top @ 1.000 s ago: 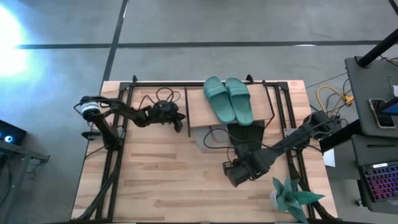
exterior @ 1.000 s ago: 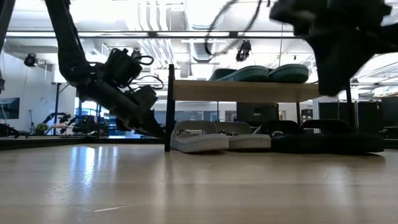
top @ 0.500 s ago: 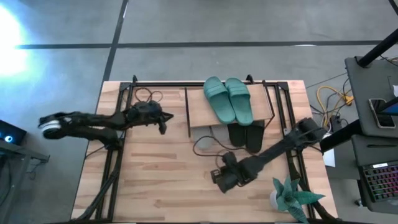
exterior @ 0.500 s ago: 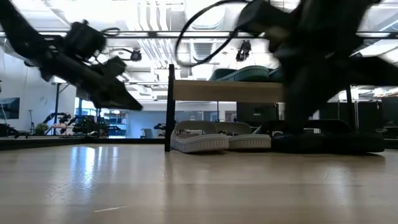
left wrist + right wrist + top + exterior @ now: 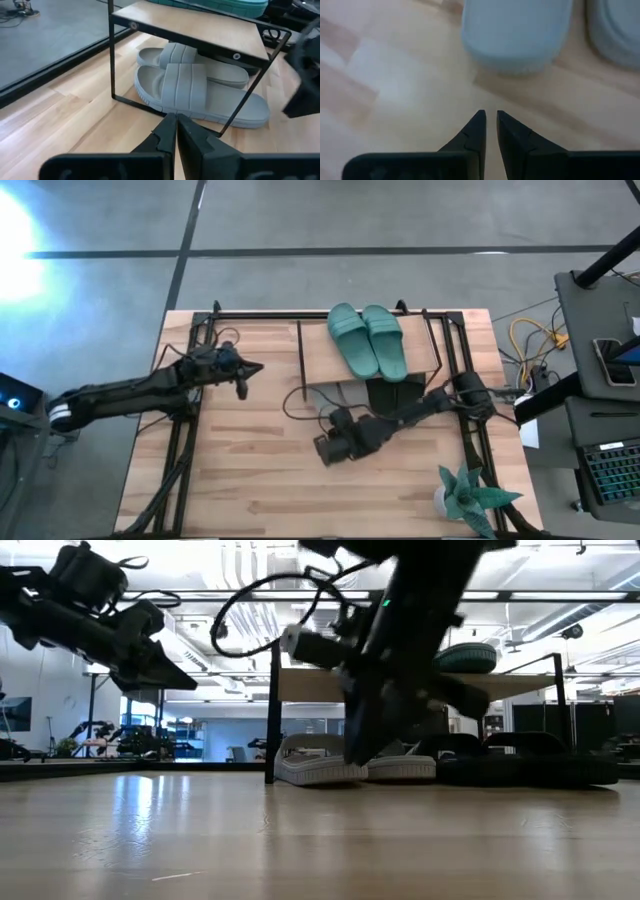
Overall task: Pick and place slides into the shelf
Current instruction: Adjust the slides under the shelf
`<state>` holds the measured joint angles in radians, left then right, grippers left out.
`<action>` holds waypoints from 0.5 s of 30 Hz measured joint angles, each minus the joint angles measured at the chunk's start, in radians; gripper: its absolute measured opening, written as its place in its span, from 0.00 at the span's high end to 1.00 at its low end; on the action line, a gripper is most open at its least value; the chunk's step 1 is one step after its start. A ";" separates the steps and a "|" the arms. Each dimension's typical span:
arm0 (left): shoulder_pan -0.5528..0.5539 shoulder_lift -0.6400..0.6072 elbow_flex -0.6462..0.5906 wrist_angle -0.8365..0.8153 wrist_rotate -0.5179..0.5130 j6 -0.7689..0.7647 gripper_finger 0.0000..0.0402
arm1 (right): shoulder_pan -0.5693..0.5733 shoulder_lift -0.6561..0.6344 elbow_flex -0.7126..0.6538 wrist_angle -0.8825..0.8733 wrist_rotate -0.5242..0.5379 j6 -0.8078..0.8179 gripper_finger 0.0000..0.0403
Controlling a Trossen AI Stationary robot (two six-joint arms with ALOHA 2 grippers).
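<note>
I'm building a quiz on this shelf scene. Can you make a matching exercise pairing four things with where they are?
Things:
1. teal slides
2. grey slides
3. black slides
4. right tool

Places:
A. under the shelf, at its left end in the low view
B. over the bare table, in front of the shelf
C. on the plank top
D. under the shelf, at its right end in the low view

Pairs: 1-C, 2-A, 3-D, 4-B
</note>
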<state>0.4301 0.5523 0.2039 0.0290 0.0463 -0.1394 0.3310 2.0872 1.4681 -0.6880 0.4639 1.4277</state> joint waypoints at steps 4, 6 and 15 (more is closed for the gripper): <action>0.000 -0.023 0.000 -0.023 0.000 0.023 1.00 | -0.057 0.018 -0.002 0.044 -0.024 -0.096 0.91; 0.000 -0.026 -0.002 -0.026 -0.001 0.032 1.00 | -0.083 0.023 -0.002 0.060 -0.040 -0.130 0.91; 0.000 -0.001 -0.002 -0.022 -0.001 0.052 1.00 | -0.150 0.024 -0.001 0.089 -0.035 -0.260 0.91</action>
<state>0.4301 0.5512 0.2024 0.0066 0.0452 -0.0875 0.1809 2.1116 1.4673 -0.5993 0.4286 1.1679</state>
